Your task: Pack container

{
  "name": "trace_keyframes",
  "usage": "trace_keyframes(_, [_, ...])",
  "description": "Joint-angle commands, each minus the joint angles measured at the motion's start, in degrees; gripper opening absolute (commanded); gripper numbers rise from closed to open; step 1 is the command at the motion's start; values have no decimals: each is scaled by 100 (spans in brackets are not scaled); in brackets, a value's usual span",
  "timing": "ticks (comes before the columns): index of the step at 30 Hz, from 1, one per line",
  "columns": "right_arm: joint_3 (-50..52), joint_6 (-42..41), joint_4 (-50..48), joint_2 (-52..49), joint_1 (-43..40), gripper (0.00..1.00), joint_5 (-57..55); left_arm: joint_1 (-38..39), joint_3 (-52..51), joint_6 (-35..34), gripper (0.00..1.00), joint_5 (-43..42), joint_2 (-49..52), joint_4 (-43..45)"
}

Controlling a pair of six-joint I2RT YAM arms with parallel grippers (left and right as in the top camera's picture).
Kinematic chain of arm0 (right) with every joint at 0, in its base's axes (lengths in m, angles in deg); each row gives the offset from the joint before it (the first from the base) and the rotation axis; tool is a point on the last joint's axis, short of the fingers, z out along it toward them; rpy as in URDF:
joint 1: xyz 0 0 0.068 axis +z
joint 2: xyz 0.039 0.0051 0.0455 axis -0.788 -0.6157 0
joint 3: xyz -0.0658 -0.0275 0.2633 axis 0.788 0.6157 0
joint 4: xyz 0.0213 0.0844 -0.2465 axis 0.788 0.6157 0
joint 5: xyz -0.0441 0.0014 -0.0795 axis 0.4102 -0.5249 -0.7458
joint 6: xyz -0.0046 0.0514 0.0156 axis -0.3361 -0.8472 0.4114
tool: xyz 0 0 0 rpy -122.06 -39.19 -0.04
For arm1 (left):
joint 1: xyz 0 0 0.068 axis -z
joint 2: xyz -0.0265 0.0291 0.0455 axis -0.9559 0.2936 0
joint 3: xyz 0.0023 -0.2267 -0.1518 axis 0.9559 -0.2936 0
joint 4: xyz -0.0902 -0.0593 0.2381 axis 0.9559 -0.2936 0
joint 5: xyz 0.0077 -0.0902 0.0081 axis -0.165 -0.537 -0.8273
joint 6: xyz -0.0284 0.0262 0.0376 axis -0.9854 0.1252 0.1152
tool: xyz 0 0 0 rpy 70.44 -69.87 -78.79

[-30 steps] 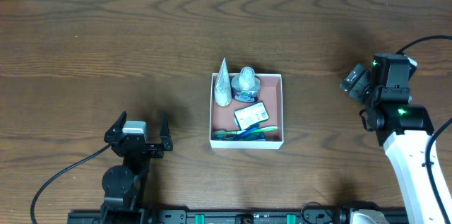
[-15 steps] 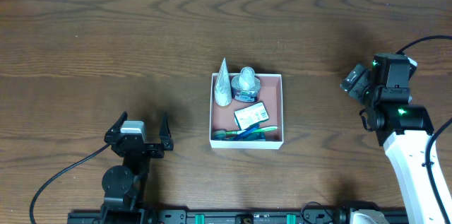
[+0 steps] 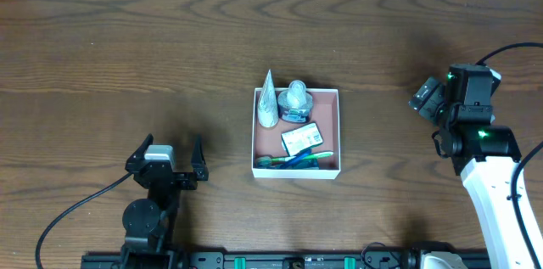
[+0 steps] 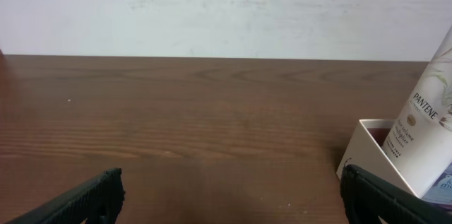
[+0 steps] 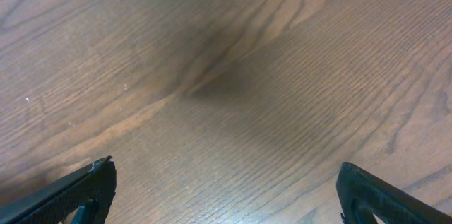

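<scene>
Worktop (image 3: 127, 48) of dark wood grain carries the container (image 3: 327, 114) near its middle, between the two arms and well apart from both. Inside it, a white Pantene tube (image 3: 268, 103) leans in the far left corner with its narrow end rising past the wall, and a round grey-white item (image 3: 294, 99) sits just beside it. A small white packet (image 3: 302, 138) lies closer to the near side, above a bundle of green and blue sticks (image 3: 297, 160) along the near wall (too small to name surely). The left end effector (image 3: 170, 147) is held well above the table at the near left, fingers spread wide with nothing between them, the container's corner at the right edge of its wrist view. The right end effector (image 5: 226, 181) hangs over bare wood at the far right, likewise spread wide and empty.
</scene>
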Motion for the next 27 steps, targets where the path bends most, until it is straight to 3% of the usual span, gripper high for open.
trace_keyframes(1, [-59,-2,2,-11,-52,99,-103,-24,-181,-24,98,22,-35,-85])
trace_keyframes(10, [-59,-2,7,238,-48,99,-103,-24,-181,-26,98,22,-35,-85])
trace_keyframes(24, [76,295,85,3335,551,99,-225,-24,-181,-24,98,22,-35,-85])
trace_keyframes(27, [640,328,-546,3906,529,99,-59,-24,-181,-26,98,22,-35,-85])
